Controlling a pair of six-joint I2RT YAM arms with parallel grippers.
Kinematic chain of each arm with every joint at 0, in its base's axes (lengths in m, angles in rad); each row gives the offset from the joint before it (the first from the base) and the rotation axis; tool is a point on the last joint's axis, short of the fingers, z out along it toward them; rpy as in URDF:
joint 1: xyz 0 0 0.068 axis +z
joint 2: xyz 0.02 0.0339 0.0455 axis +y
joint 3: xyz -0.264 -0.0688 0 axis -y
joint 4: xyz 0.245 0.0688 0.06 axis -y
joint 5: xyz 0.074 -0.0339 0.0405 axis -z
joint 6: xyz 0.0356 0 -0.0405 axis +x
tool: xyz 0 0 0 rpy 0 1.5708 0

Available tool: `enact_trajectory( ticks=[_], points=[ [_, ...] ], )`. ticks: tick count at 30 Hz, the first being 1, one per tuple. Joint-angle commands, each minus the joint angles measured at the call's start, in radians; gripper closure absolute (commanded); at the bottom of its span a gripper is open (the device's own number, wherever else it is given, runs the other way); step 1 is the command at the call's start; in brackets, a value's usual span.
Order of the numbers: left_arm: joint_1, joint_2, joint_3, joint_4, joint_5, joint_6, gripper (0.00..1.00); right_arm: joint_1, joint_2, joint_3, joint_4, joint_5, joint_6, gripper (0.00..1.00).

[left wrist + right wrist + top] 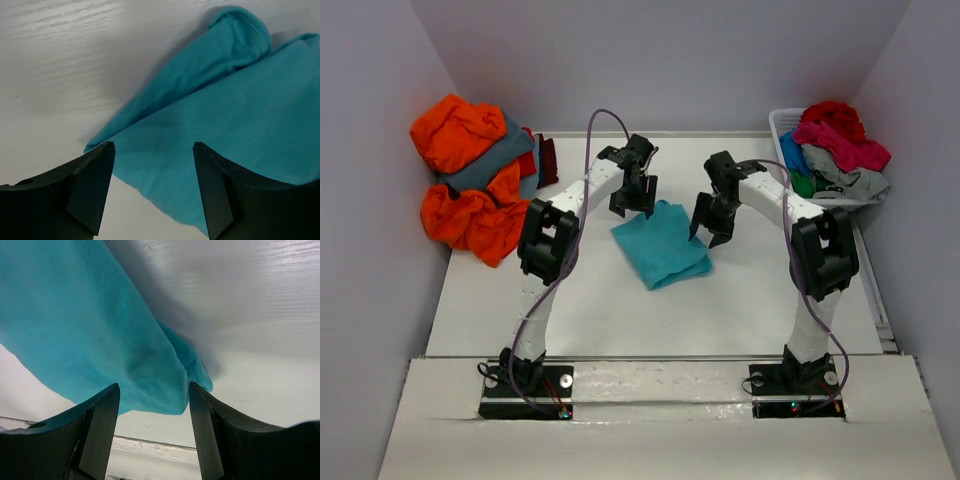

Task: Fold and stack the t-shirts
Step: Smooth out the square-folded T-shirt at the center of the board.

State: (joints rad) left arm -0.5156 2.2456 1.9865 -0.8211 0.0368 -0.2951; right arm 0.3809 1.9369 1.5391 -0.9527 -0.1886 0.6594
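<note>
At the centre of the top view, the turquoise t-shirt (pixel 662 247) lies folded into a compact, skewed rectangle on the white table (pixel 520 310), between the two arms. The left gripper (pixel 636 205) hangs over its upper-left corner with jaws apart, nothing in them. The right gripper (pixel 713 228) sits at its right edge, jaws likewise apart and empty.

Handling, judged: thin knit cloth, light and limp. Lifted by one corner it would likely sag and the fold fall open. Better to pinch through all layers at two corners of one edge, both arms together. The left wrist view shows a rolled, thicker hem at upper right; a bulkier bite there.

Surface: smooth, white, faint wood grain; cloth should slide readily. Pale walls close in left, back and right. Upper left, a crumpled heap of orange and slate grey t-shirts (pixel 470 180). Upper right, a white slatted basket (pixel 782 125) holds red, pink and light grey t-shirts (pixel 840 140).
</note>
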Motion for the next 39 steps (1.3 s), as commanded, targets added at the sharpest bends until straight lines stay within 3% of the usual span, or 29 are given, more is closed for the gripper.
enact_trajectory(
  ticks=[1, 14, 39],
  points=[
    [-0.020, -0.133, -0.029, -0.026, 0.037, 0.020, 0.25, 0.007, -0.065, 0.058, -0.044, 0.026, 0.003, 0.37],
    [-0.069, -0.201, -0.118, 0.005, 0.123, -0.013, 0.25, 0.061, -0.087, 0.018, -0.001, -0.100, 0.014, 0.39],
    [-0.087, -0.190, -0.429, 0.125, 0.241, -0.042, 0.25, 0.082, 0.059, -0.241, 0.172, -0.112, 0.005, 0.39]
  ],
)
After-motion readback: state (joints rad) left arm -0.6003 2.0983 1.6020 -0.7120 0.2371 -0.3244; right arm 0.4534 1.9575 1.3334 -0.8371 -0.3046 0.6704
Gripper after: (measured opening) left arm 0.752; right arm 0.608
